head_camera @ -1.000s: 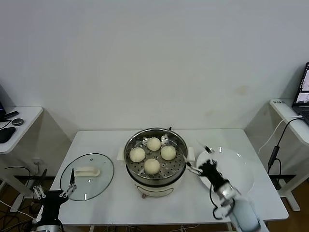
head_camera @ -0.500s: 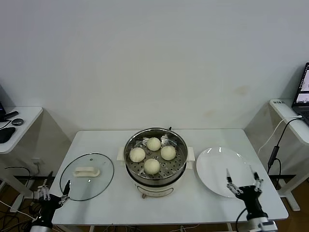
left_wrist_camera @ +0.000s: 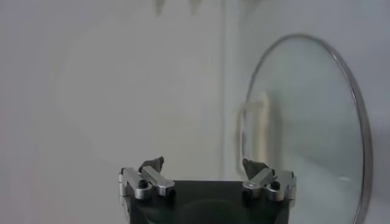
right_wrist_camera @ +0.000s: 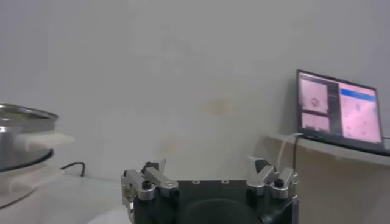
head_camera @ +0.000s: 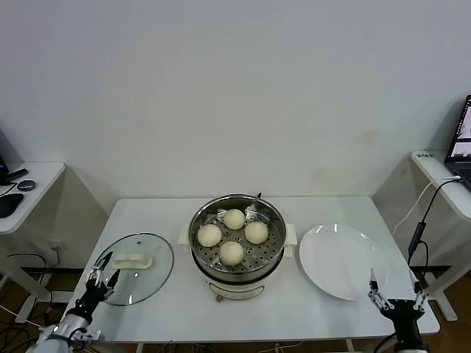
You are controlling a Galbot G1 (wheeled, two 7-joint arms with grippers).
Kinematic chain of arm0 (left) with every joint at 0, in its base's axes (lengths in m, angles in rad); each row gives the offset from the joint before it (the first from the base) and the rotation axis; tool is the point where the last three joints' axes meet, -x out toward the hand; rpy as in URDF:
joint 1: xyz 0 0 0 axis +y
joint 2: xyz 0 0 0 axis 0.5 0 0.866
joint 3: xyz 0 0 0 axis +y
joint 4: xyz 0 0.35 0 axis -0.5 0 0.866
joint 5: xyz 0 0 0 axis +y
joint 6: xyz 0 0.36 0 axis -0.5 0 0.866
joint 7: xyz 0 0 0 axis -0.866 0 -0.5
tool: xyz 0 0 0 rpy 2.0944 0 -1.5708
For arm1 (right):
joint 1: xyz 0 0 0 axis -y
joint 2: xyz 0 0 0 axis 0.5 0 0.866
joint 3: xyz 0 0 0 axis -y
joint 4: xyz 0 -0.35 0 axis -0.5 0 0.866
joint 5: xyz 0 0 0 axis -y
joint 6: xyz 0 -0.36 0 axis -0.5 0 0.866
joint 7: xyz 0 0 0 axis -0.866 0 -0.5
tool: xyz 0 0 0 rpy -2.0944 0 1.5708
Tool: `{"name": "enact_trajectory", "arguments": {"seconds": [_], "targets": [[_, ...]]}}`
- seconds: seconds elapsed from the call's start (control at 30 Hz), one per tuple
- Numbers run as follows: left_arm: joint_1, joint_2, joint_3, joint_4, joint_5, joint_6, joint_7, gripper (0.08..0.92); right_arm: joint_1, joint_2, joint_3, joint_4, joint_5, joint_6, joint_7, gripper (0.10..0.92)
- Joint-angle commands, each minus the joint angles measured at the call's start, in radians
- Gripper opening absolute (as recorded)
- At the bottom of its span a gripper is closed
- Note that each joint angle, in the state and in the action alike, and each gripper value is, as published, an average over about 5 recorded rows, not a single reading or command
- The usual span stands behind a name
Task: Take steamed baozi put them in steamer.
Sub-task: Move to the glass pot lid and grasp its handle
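Several cream-white steamed baozi (head_camera: pixel 234 218) sit inside the shiny steel steamer (head_camera: pixel 201 215) at the middle of the table, on a white cooker base. My left gripper (head_camera: pixel 102 268) is open and empty at the table's front left, by the near rim of the glass lid (head_camera: pixel 151 278). In the left wrist view the left gripper (left_wrist_camera: pixel 203 164) has its jaws wide apart, facing the lid (left_wrist_camera: pixel 317 109). My right gripper (head_camera: pixel 396 289) is open and empty at the front right edge, below the white plate (head_camera: pixel 341 257). In the right wrist view the right gripper (right_wrist_camera: pixel 207 165) holds nothing.
The white plate lies bare to the right of the steamer. The steamer's rim (right_wrist_camera: pixel 24 115) shows far off in the right wrist view, with a laptop (right_wrist_camera: pixel 338 112) on a side desk. Side tables stand at both ends of the table (head_camera: pixel 154 213).
My right gripper has drawn back from beside the steamer, over the plate, down to the table's front right edge. My left gripper came down and turned toward the lid.
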Motion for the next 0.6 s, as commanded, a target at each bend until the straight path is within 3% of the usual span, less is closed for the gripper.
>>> {"name": "enact_trajectory", "arguments": {"seconds": [0.03, 0.6], "targets": [[-0.173, 0.031, 0.075, 0.169, 0.106, -0.008, -0.001, 0.823, -0.02, 0.019, 0.025, 0.008, 0.011, -0.001, 0.003, 0.823], [-0.243, 0.013, 0.094, 0.2, 0.104, 0.006, 0.014, 0.823, -0.02, 0.02, 0.009, -0.01, -0.008, 0.009, 0.0, 0.823]]}}
